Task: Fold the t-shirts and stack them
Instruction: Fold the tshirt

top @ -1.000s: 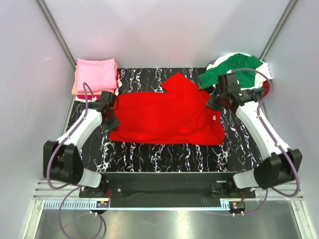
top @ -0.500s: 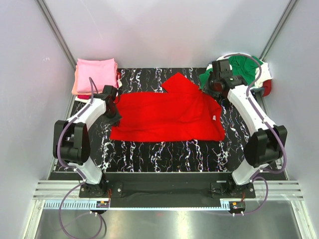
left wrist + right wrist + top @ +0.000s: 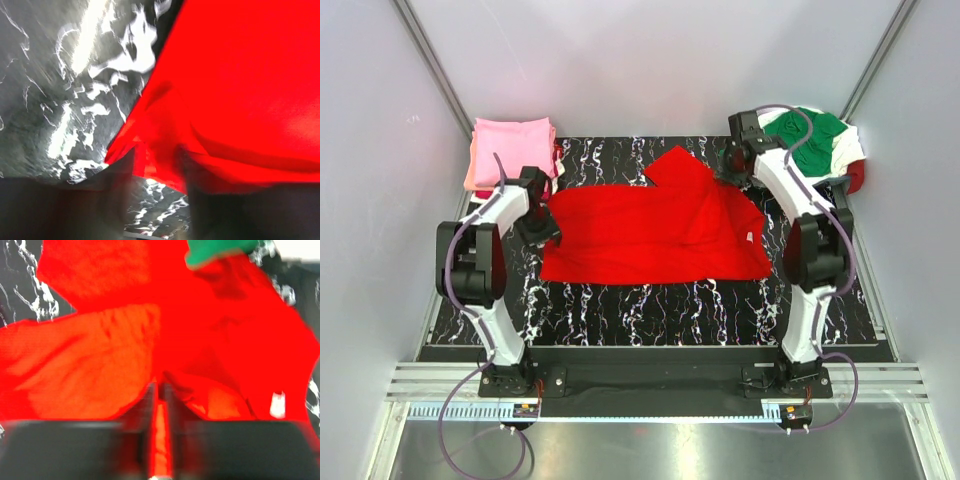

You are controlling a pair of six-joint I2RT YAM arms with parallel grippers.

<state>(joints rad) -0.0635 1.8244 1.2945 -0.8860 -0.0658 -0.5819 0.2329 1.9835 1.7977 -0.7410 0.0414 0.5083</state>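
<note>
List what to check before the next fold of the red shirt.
1. Red shirt lies spread on the table: ok.
2. Left tool at the shirt's left edge, jaws apart: ok.
3. Right tool gripping the shirt's far right corner: cannot tell; jaws nearly together, view blurred.
4. Green shirt clear of the red one: not ok, its edge meets the red cloth.
5. Pink stack folded, off the red shirt: ok.
</note>
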